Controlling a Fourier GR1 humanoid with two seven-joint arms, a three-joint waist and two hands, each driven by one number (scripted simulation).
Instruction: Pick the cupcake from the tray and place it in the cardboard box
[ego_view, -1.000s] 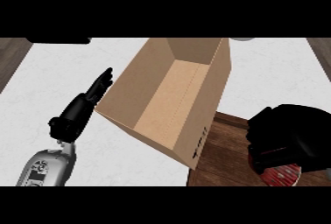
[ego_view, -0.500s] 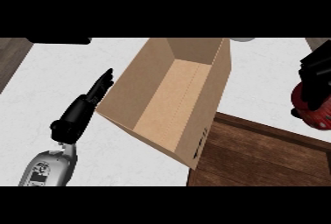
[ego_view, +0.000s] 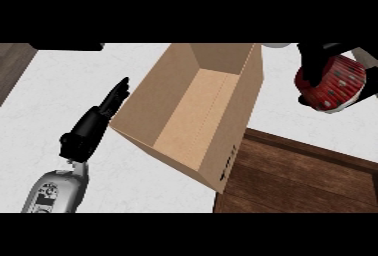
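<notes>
Right hand (ego_view: 316, 62) up at the view's top right edge, black fingers curled round the cupcake (ego_view: 336, 84) — clamped on it, thumb side down the left of the red wrapper. Cupcake held tilted, red with small pale dots, a lighter band showing along its lower right edge; carried above the white counter (ego_view: 295, 115), just beside the cardboard box's right wall but apart from it, not inside. Cardboard box (ego_view: 193, 117) open at the top, lying aslant across the middle of the view, tan walls and a paler floor, nothing visible inside; a small dark print mark on the outer wall near its lower corner. Lower right corner of the box overlapping a dark wooden tray (ego_view: 310, 175), which fills the lower right of the view with a raised rim along its upper edge. Left hand (ego_view: 92, 127) on the other side, at the left of the box — fingers straight and together, pointing up and to the right, tips near the box's left wall, holding nothing; whether touching the cardboard, cannot tell. Grey forearm (ego_view: 53, 192) below it, coming in from the lower left. A strip of dark wood (ego_view: 13, 65) at the upper left edge, beyond the white counter.
</notes>
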